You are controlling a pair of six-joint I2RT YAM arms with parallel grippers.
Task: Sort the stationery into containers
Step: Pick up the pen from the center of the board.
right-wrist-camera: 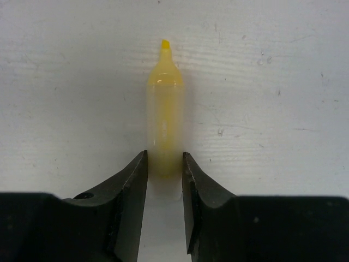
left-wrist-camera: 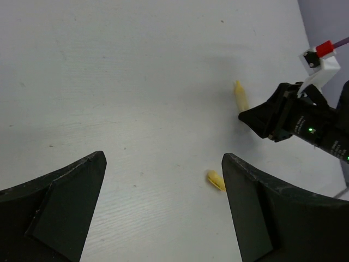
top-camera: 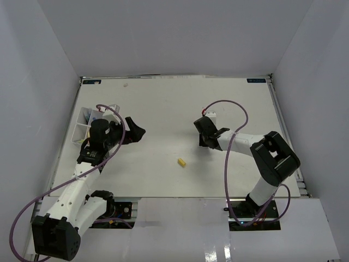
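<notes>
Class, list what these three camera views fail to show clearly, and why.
White divided plastic tray: top view, left arm covers part; contents too small.
Yellow marker pen: right wrist view, rear end hidden between fingers of the right tool; grip unclear.
Small yellow piece: top view, too small to identify.

No writing can be read in any view; a blue sticker [top-camera: 92, 82] sits at the far left corner of the worktop [top-camera: 163, 103] and a second blue sticker [top-camera: 255, 81] at the far right corner — any print on them is too small to make out.
</notes>
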